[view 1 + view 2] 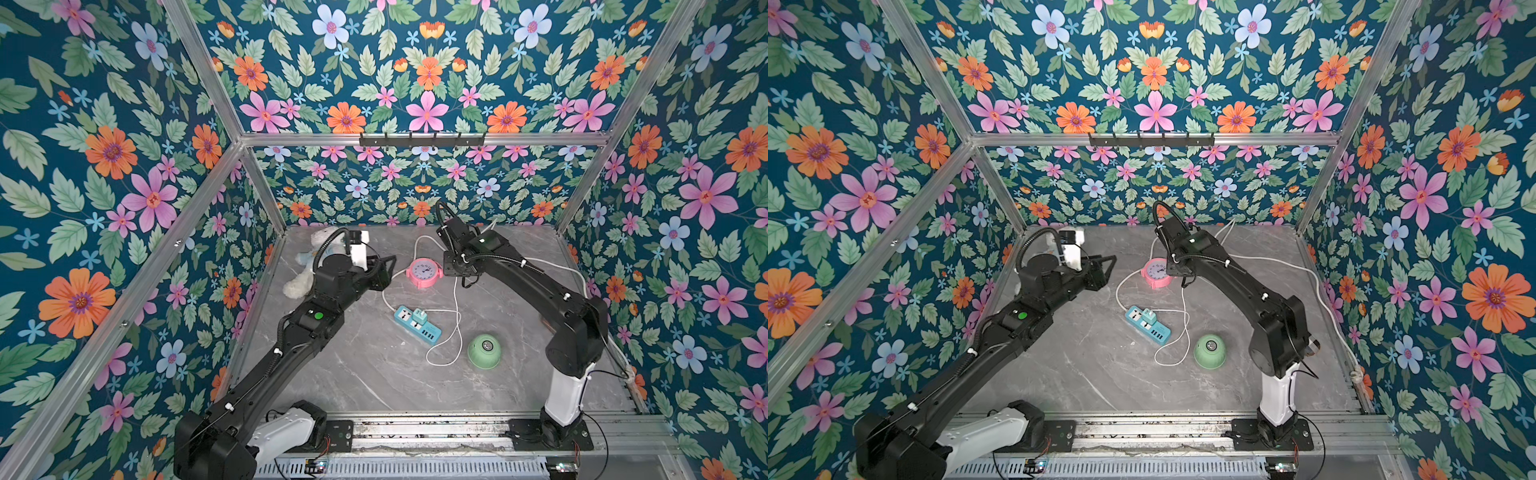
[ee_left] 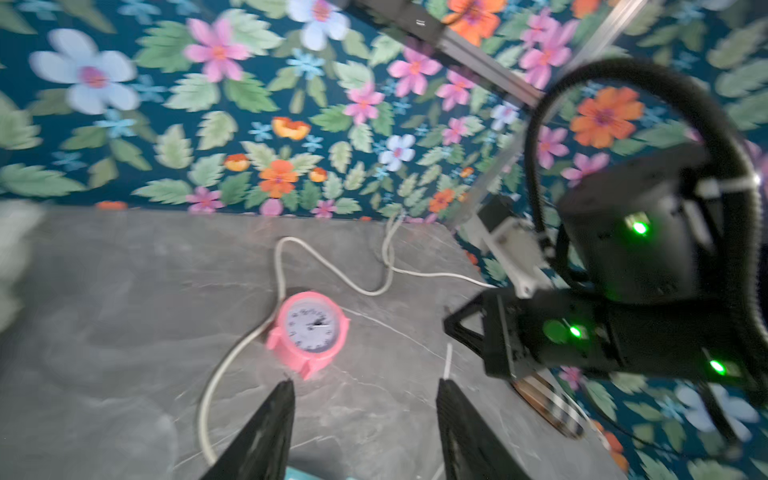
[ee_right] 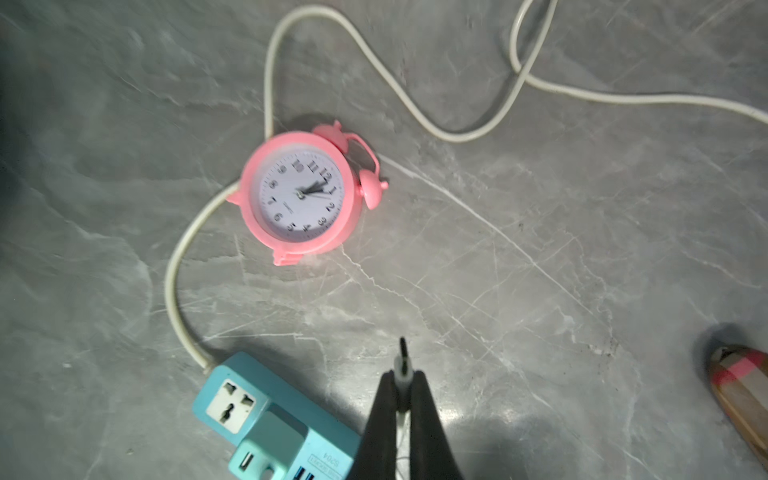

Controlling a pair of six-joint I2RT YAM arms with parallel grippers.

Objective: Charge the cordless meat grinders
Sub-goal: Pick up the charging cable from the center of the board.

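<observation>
Carrying the cable's free end to the grinder looks like the step in hand: the plug is gripped, but nothing is connected yet.

At the far left a plush toy [image 1: 309,266] lies on the bench [image 1: 357,374], apart from the work. The left hand [image 2: 365,384] hovers just beside it, released, its 2 fingers [image 2: 274,419] spread with nothing between them.

Toward the middle, a pink alarm clock [image 3: 301,193] lies face up with the thick white power cord [image 3: 415,108] curving round it. Nearer the robot sits the teal power strip [image 1: 417,324], a small adapter [image 1: 420,316] plugged into it.

Next comes the right hand [image 3: 404,376], raised over the bench to the right of clock and strip. It is clenched on the charging plug [image 3: 402,361], whose tip pokes out past the fingertips. The thin white cable [image 1: 457,307] hangs down from it and loops across the bench.

Toward the right, the 1 mint-green meat grinder [image 1: 484,351] rests on the bench, button facing up. It is well apart from the right hand, nearer that arm's base, with the cable's loop just beside it. It is further still from the left hand.

The next move calls for bringing the plug down to the grinder and lining it up with the charging port. That port shows in no view, so the left hand may have to steady or turn the dome.
</observation>
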